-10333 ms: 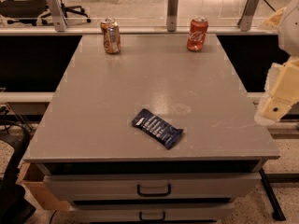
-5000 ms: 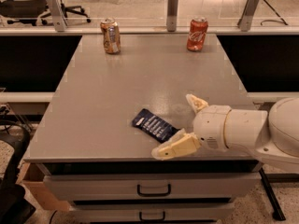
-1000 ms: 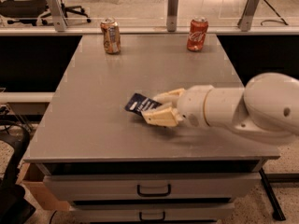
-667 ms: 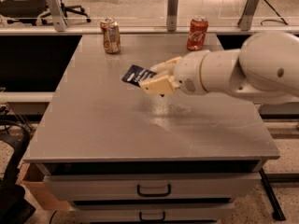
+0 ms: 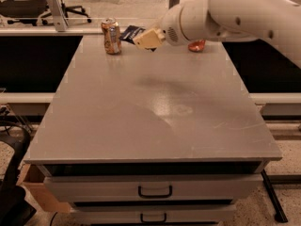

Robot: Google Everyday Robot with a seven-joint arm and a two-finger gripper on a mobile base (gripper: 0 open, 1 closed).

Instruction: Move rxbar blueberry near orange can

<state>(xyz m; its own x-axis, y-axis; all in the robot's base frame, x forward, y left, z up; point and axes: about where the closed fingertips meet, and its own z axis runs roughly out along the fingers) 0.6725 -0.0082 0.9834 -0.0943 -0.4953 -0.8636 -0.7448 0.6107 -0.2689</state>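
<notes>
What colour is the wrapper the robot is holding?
Dark navy blue, in the camera view. The gripper holds the rxbar blueberry near the orange can.

The grey table (image 5: 117, 121) is carrying two cans along its far edge: the orange can (image 5: 112, 36) is standing upright near the far-left corner, and a red-orange can (image 5: 196, 45) is standing toward the far right, mostly hidden behind the arm (image 5: 225, 13). The gripper (image 5: 142, 39) is hovering above that far edge between the two cans, just beside the orange can, clamping the rxbar blueberry (image 5: 128, 32) clear of the tabletop, while a soft shadow (image 5: 150, 81) is falling on the bare middle of the surface. Two drawers (image 5: 155, 191) with dark handles are sitting under the tabletop.
</notes>
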